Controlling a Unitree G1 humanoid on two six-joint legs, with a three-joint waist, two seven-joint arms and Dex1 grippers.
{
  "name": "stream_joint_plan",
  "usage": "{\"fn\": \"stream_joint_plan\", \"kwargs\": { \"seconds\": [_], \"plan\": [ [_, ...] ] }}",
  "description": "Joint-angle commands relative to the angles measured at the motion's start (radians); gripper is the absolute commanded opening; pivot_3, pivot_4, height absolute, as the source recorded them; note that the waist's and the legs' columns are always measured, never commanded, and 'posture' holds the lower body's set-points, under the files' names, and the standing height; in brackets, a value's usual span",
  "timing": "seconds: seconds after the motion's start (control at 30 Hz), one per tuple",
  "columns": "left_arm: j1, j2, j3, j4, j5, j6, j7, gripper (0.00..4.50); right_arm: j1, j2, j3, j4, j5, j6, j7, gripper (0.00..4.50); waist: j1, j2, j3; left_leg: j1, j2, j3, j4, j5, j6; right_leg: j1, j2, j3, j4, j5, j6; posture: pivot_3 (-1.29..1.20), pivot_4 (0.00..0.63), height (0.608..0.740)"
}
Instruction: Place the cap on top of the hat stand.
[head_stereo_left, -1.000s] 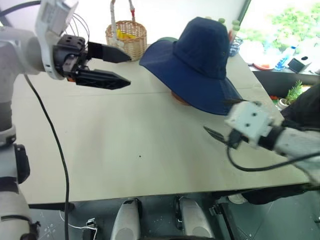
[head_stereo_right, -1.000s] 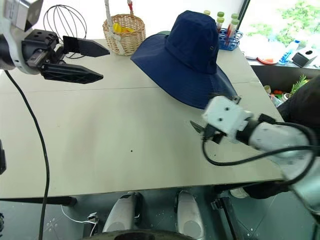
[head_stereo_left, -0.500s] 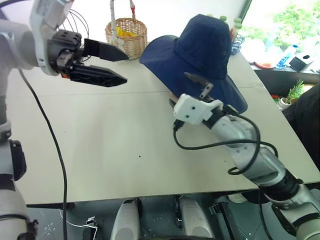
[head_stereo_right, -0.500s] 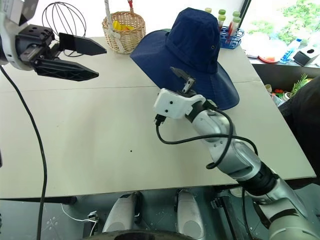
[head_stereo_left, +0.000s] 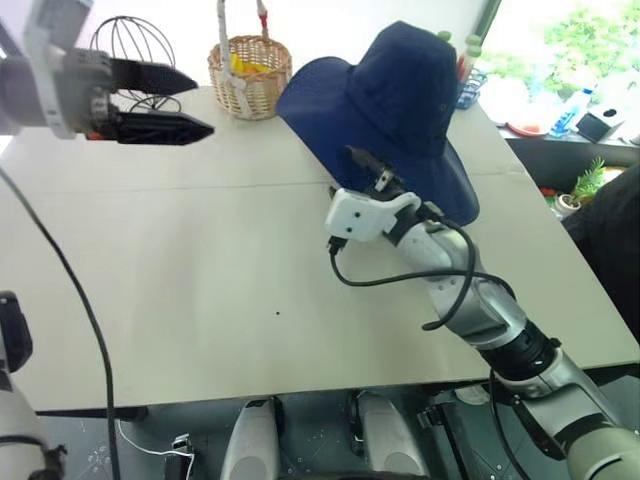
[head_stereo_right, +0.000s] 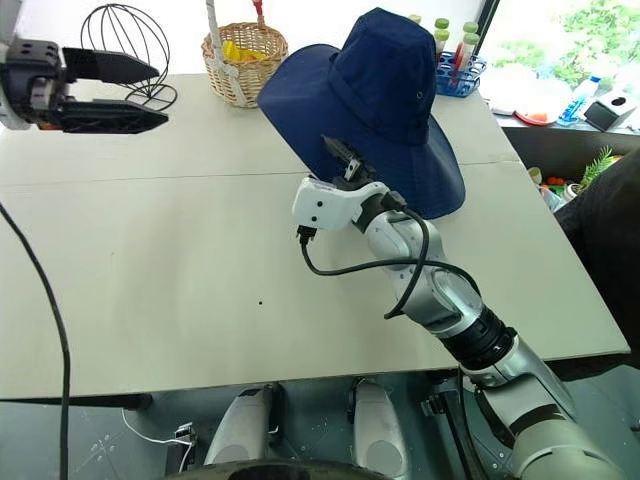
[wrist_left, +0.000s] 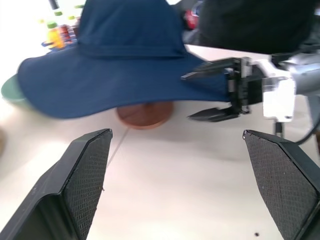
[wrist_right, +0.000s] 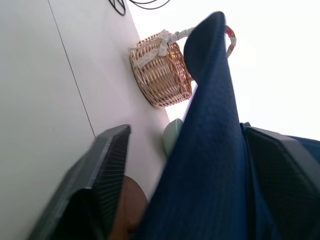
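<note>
Head stereo pair looking down over the table (head_stereo_left: 200, 260), both wrist cameras sharing the cap (wrist_left: 125, 75), only the right one close.

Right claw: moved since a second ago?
Yes. The right claw swung in from the table's right edge to the cap's brim, one finger above, one below.

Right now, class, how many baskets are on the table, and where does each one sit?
1. The wicker basket stands at the table's far edge, between the black wire head form and the cap. Another could be hidden behind the cap.
</note>
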Motion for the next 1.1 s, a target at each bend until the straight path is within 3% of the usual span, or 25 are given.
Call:
{"fn": "stream_joint_plan", "kwargs": {
  "seconds": [0.03, 0.1, 0.3, 0.37, 0.4, 1.07, 1.1],
  "plan": [
    [-0.008, 0.03, 0.056, -0.002, 0.007, -0.017, 0.02, 4.39, 0.011, -0.002, -0.05, -0.031, -0.031, -0.03, 0.018, 1.63, 0.004, 0.0, 0.0, 0.0, 0.0, 0.0, 0.0, 0.0, 0.0, 0.0, 0.0, 0.0, 0.0, 0.0, 0.0, 0.0, 0.15, 0.74],
    [-0.001, 0.031, 0.059, -0.004, 0.008, -0.022, 0.02, 4.39, 0.024, -0.003, -0.057, -0.034, -0.041, -0.039, 0.03, 0.65, 0.005, 0.0, 0.0, 0.0, 0.0, 0.0, 0.0, 0.0, 0.0, 0.0, 0.0, 0.0, 0.0, 0.0, 0.0, 0.0, 0.15, 0.74],
    [0.0, 0.02, 0.062, -0.016, 0.002, -0.019, 0.026, 4.39, 0.076, -0.024, -0.07, -0.038, -0.067, -0.09, 0.08, 0.65, 0.002, 0.0, 0.0, 0.0, 0.0, 0.0, 0.0, 0.0, 0.0, 0.0, 0.0, 0.0, 0.001, 0.0, 0.0, 0.0, 0.15, 0.74],
    [-0.001, 0.017, 0.059, -0.016, 0.003, -0.022, 0.025, 4.39, 0.084, -0.025, -0.086, -0.041, -0.064, -0.097, 0.094, 0.08, 0.001, 0.0, 0.0, 0.0, 0.0, 0.0, 0.0, 0.0, 0.0, 0.0, 0.0, 0.0, 0.001, 0.0, 0.0, 0.0, 0.15, 0.74],
    [-0.001, 0.016, 0.058, -0.016, 0.003, -0.023, 0.025, 4.39, 0.087, -0.023, -0.092, -0.042, -0.064, -0.099, 0.101, 0.02, 0.001, 0.0, 0.0, 0.0, 0.0, 0.0, 0.0, 0.0, 0.0, 0.0, 0.0, 0.0, 0.001, 0.0, 0.0, 0.0, 0.15, 0.74],
    [0.0, -0.006, 0.06, -0.023, 0.001, -0.033, 0.027, 4.39, 0.167, -0.071, -0.132, 0.007, -0.116, -0.227, 0.168, 0.02, 0.0, 0.0, 0.0, 0.001, 0.0, 0.0, 0.001, 0.0, 0.0, 0.001, 0.0, 0.0, 0.001, 0.0, 0.0, 0.0, 0.15, 0.74],
    [0.0, -0.007, 0.06, -0.024, 0.001, -0.034, 0.028, 4.39, 0.167, -0.068, -0.138, 0.007, -0.113, -0.227, 0.168, 0.29, 0.0, 0.0, 0.0, 0.001, 0.0, 0.0, 0.001, 0.0, 0.0, 0.001, 0.0, 0.0, 0.001, 0.0, 0.0, 0.0, 0.15, 0.74]
  ]
}}
